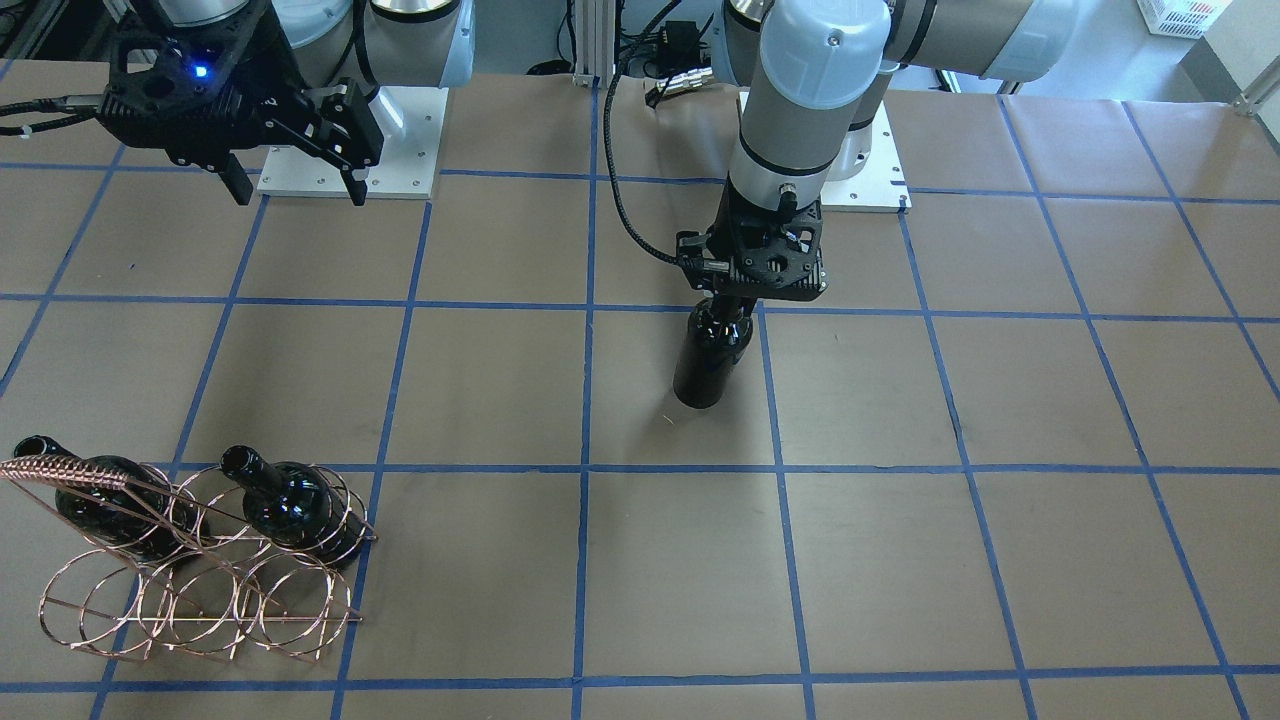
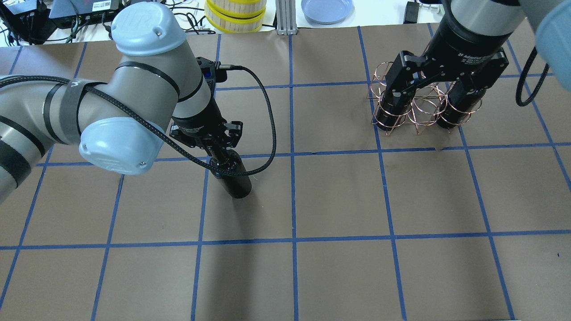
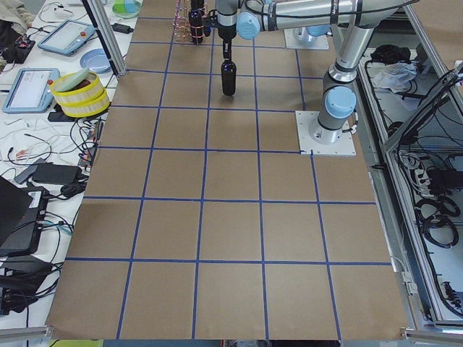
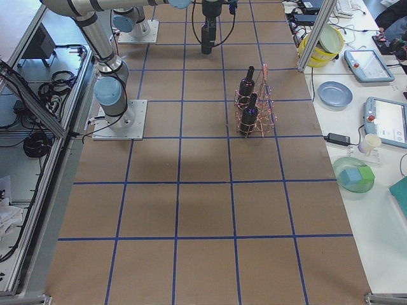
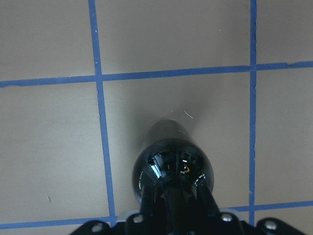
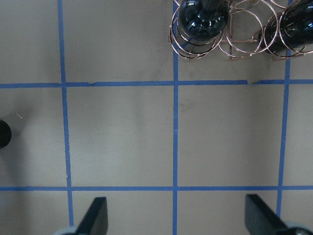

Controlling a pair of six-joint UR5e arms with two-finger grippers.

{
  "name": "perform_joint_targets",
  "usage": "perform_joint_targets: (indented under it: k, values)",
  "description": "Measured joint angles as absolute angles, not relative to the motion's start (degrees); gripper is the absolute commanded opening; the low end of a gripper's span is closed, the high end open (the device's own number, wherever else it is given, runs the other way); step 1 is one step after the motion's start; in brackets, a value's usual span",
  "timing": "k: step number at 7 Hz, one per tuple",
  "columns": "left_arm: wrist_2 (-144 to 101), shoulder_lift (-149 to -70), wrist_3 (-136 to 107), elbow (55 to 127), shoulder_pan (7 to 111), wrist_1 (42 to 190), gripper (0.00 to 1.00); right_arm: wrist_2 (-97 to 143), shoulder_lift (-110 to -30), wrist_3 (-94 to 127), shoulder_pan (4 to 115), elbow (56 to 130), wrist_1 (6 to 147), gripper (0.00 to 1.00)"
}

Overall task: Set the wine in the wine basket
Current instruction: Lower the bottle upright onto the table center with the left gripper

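A near-black wine bottle (image 1: 708, 352) stands upright near the table's middle. It also shows in the overhead view (image 2: 233, 174) and the left wrist view (image 5: 172, 149). My left gripper (image 1: 738, 300) is shut on its neck from above. I cannot tell whether its base touches the table. The copper wire wine basket (image 1: 200, 590) sits at the table's far right (image 2: 415, 103). It holds two look-alike bottles (image 1: 292, 505) (image 1: 105, 500) in its outer hoops. My right gripper (image 2: 430, 89) hovers open and empty over bare table, short of the basket, with its fingers (image 6: 95, 218) spread wide.
The left arm's black cable (image 2: 267, 125) loops beside the held bottle. A yellow-rimmed stack (image 2: 235, 15) and a blue plate (image 2: 327, 9) lie beyond the table's far edge. White arm base plates (image 1: 350, 150) are on the robot's side.
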State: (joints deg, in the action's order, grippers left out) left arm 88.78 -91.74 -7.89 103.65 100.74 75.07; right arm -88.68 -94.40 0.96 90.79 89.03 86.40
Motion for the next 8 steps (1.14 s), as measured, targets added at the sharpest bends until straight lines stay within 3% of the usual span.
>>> perform_joint_targets:
  k: [8]
  values:
    - [88.43,-89.96,-12.97,105.91,101.62,77.74,0.0,-88.6,-94.38,0.9,90.79,89.03,86.4,1.0]
